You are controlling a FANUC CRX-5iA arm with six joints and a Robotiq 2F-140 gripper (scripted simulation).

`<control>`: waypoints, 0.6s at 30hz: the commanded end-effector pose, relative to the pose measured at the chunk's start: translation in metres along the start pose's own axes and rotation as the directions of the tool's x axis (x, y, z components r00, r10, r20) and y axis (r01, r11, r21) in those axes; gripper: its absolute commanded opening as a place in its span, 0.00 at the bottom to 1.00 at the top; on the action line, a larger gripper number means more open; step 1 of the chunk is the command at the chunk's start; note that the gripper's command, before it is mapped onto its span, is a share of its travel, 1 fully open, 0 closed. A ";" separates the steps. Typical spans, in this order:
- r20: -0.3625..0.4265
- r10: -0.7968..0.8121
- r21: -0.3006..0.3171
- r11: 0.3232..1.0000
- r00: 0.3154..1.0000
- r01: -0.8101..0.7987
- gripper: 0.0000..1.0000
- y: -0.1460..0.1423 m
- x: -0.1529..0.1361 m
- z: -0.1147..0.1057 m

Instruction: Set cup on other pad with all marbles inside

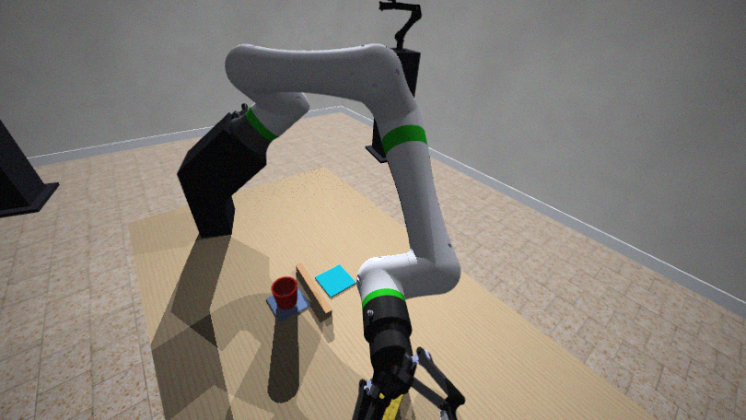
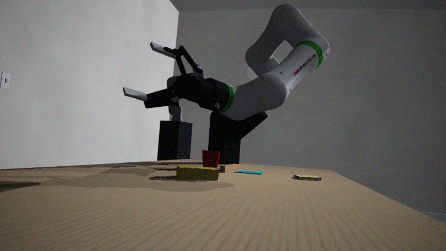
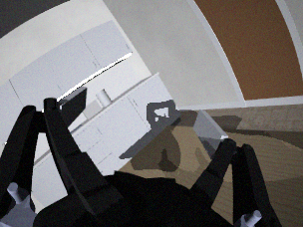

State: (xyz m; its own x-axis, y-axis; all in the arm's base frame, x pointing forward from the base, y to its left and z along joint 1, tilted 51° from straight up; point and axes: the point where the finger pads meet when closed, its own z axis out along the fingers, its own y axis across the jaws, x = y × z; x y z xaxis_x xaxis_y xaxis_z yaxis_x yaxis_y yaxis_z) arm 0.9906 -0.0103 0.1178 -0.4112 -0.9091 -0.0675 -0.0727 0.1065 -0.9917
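Observation:
A red cup [image 1: 284, 292] [image 2: 211, 158] stands upright on a dark blue pad [image 1: 286, 312]. I cannot see into it, so its marbles are hidden. A short wooden rail [image 1: 313, 295] [image 2: 228, 168] lies between that pad and a cyan pad [image 1: 334, 279] [image 2: 248, 172]. My gripper [image 1: 404, 406] [image 2: 145, 70] is wide open and empty. It hangs high above the table, well away from the cup on the near side, with its fingers pointing away from the cup. The wrist view shows the gripper's links, walls, ceiling and some floor.
A thick yellow sponge block [image 2: 197, 173] lies in front of the cup in the exterior view. A flat yellow piece [image 2: 306, 177] lies further right. The wooden table top [image 1: 470, 339] [image 2: 218, 212] carries all of them. Black pedestals stand behind the table.

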 end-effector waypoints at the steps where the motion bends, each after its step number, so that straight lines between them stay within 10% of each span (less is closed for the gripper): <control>1: 0.000 0.000 0.000 1.000 1.000 0.000 1.00 0.000 0.000 0.000; 17: 0.000 0.000 0.000 1.000 1.000 0.000 1.00 0.000 0.000 0.000; 18: 0.000 0.000 0.000 1.000 1.000 0.000 0.00 0.000 0.000 0.000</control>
State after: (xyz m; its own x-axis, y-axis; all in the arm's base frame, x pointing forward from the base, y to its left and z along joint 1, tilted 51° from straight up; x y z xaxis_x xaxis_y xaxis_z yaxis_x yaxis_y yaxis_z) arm 0.9906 -0.0103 0.1178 -0.4112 -0.9091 -0.0675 -0.0727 0.1065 -0.9917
